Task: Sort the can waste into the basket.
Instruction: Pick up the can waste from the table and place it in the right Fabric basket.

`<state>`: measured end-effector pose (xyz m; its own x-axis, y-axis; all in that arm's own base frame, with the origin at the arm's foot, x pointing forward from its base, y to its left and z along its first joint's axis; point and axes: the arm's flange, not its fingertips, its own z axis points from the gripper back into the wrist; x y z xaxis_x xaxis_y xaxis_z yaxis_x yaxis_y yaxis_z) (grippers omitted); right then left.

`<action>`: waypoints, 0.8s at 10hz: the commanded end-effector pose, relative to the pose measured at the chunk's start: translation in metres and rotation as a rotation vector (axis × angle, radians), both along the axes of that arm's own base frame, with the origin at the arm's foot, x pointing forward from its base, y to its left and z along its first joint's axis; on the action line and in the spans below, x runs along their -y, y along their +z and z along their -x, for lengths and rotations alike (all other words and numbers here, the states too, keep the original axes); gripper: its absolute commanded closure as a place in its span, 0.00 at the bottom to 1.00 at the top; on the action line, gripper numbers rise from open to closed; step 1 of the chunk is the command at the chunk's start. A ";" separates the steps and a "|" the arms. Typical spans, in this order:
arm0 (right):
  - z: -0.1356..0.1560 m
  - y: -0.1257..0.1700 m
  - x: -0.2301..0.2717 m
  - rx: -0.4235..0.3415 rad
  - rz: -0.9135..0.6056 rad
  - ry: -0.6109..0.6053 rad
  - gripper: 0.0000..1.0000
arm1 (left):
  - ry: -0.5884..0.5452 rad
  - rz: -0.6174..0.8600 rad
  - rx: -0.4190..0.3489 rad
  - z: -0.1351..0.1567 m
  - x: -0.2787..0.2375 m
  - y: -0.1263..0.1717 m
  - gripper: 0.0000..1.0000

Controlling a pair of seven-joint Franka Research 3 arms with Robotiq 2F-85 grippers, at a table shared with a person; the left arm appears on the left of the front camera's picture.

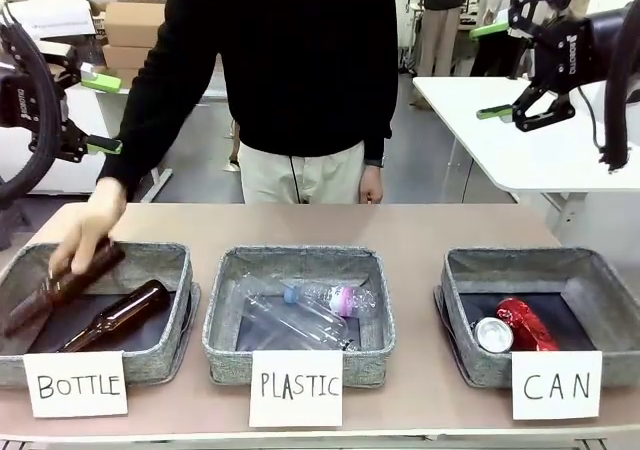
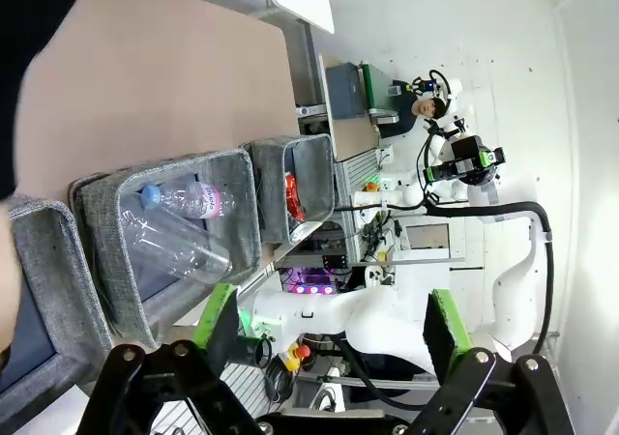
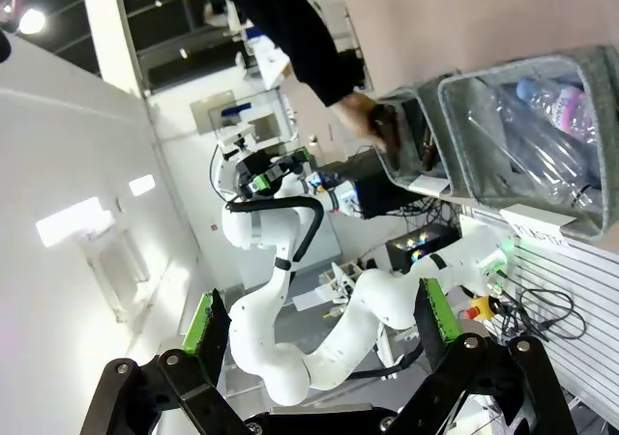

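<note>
Both my grippers, left and right, hang open and empty above the table; the red can and silver can lie in the CAN basket. From my left wrist, the red can shows inside that basket, so a needless reach could tip it. From my right wrist, the person's hand holds a brown bottle at the far basket, and I might strike it.

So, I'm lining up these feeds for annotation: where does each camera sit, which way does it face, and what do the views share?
Front view: between the arms, facing the person across the table; open left gripper, open right gripper, person's hand on a brown glass bottle.
Left wrist view: rolled sideways, own green-padded fingers below.
Right wrist view: likewise rolled, own fingers below.
Shared: the grey woven basket with clear plastic bottles.
</note>
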<state>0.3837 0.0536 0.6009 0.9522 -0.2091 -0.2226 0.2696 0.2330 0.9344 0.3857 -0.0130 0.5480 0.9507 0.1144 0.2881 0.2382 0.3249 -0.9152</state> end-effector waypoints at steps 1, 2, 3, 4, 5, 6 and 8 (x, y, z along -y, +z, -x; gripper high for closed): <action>-0.002 0.001 -0.002 0.008 -0.003 -0.012 0.00 | 0.000 -0.017 -0.016 0.002 0.000 0.002 0.00; -0.002 0.001 -0.002 0.008 -0.003 -0.012 0.00 | 0.000 -0.017 -0.016 0.002 0.000 0.002 0.00; -0.002 0.001 -0.002 0.008 -0.003 -0.012 0.00 | 0.000 -0.017 -0.016 0.002 0.000 0.002 0.00; -0.002 0.001 -0.002 0.008 -0.003 -0.012 0.00 | 0.000 -0.017 -0.016 0.002 0.000 0.002 0.00; -0.002 0.001 -0.002 0.008 -0.003 -0.012 0.00 | 0.000 -0.017 -0.016 0.002 0.000 0.002 0.00; -0.002 0.001 -0.002 0.008 -0.003 -0.012 0.00 | 0.000 -0.017 -0.016 0.002 0.000 0.002 0.00; -0.002 0.001 -0.002 0.008 -0.003 -0.012 0.00 | 0.000 -0.017 -0.016 0.002 0.000 0.002 0.00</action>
